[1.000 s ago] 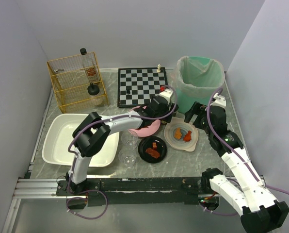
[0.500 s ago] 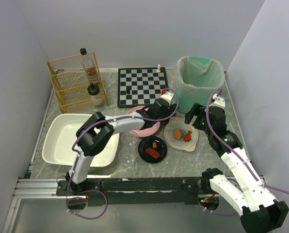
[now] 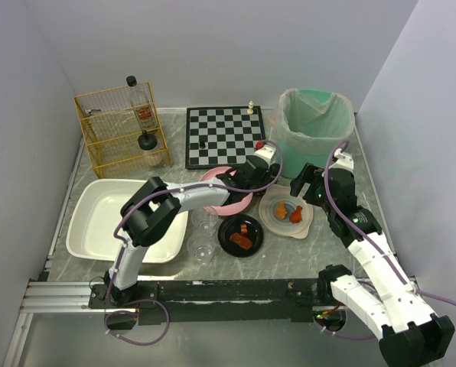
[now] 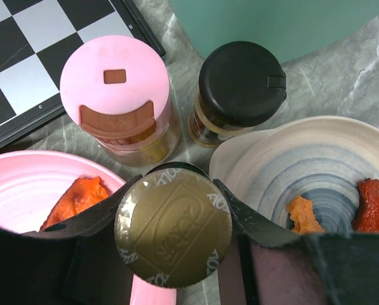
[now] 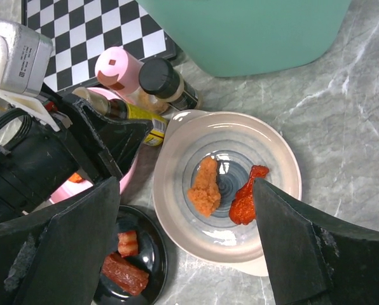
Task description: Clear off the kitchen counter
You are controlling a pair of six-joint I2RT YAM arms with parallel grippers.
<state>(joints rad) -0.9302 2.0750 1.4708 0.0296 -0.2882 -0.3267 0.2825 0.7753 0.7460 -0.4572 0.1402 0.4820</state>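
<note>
The grey marble kitchen counter [image 3: 289,260] holds dishes and jars. My left gripper [image 4: 175,190] is shut on a gold-capped sauce bottle [image 4: 173,225] with a yellow label [image 5: 150,129], held upright between the pink plate [image 4: 24,190] and the beige bowl [image 4: 316,171]. In the top view this gripper [image 3: 252,170] sits by the green bin. My right gripper [image 5: 188,197] is open and empty above the beige bowl [image 5: 272,165], which holds an orange piece [image 5: 205,185] and a red drumstick [image 5: 245,197]. In the top view it [image 3: 307,183] hovers just behind the bowl.
A pink-lidded jar [image 4: 116,95] and a black-lidded jar [image 4: 240,86] stand beside the chessboard [image 3: 223,136] and green bin [image 3: 314,130]. A black plate [image 3: 240,235] holds food. Two glasses [image 3: 203,222] stand by the white tub [image 3: 121,218]. A yellow wire rack [image 3: 121,126] is back left.
My left gripper has closed on the bottle. My right gripper has stayed over the beige bowl.
</note>
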